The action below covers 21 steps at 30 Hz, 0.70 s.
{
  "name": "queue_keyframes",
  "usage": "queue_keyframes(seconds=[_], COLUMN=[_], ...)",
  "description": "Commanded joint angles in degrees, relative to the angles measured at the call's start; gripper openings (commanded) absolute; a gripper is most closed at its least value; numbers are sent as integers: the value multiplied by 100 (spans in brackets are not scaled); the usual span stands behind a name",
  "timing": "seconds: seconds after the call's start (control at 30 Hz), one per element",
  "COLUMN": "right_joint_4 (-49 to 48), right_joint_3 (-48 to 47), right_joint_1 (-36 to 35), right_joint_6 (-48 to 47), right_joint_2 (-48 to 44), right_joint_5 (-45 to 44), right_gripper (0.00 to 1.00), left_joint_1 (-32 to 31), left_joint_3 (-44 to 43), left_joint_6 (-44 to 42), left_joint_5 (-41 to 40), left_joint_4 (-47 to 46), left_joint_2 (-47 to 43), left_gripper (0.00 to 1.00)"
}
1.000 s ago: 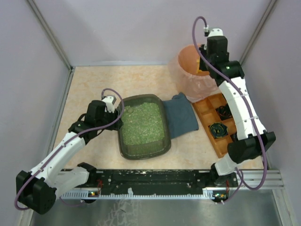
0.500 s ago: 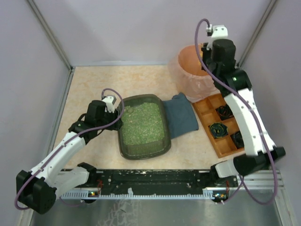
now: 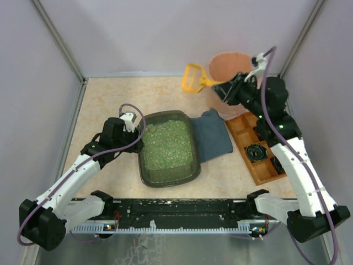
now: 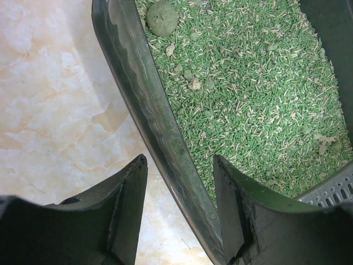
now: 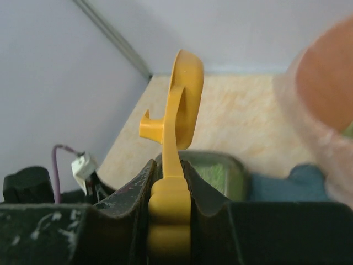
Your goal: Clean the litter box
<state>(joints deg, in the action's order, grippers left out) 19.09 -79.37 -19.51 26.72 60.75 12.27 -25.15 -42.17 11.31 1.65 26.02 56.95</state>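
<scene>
Green granular litter fills the litter box [image 3: 169,180], a dark grey-brown rounded tray that lies on the pale mottled table [image 3: 110,99] near its middle, with its right rim touching a blue cloth [image 3: 212,141]. The left gripper [image 3: 139,141] sits at the box's left rim. In the left wrist view its fingers [image 4: 132,187] straddle that rim [image 4: 149,105], one outside over the table and one inside over the litter. The jaws are parted wider than the rim, so nothing is clamped. A rounded grey-green clump [image 4: 161,17] lies in the litter near the rim, with a few smaller lumps just beside it. The right gripper [image 3: 229,88] is raised at the far right of the table, clenched on the handle of a yellow litter scoop [image 3: 194,79]. The scoop's slotted head points left, clear of the table and well apart from the box. The right wrist view shows the scoop [image 5: 185,94] edge-on, its handle pinched between the dark fingers [image 5: 138,193]. Just right of the scoop stands a round pink-lined bin [image 3: 231,63]. Nearer the arms, an orange compartmented tray [image 3: 259,178] holds black round parts [image 3: 255,150].
</scene>
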Motion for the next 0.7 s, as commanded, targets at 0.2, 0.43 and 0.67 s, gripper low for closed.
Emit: queue_keyframes(seconds=[0.2,0.43,0.67], right_joint_4=[-614,-891,-720], right_joint_3=[1695,2429,2286], right_joint_1=[-713,-1340,-1367], right_joint_6=[2278,2877,3128], right_joint_2=[68,377,1105], right_joint_5=[634,-20,-235], right_gripper=[0,0,0], left_joint_1=[-30,-9,50], left_joint_3=[-28,-393,-1026], left_joint_6=[81,226,25], left_joint_5=[-250,-280,-512], left_joint_4=[-137,-502,-592], left_joint_2=[-112,423,1449], left_gripper=[57,57,54])
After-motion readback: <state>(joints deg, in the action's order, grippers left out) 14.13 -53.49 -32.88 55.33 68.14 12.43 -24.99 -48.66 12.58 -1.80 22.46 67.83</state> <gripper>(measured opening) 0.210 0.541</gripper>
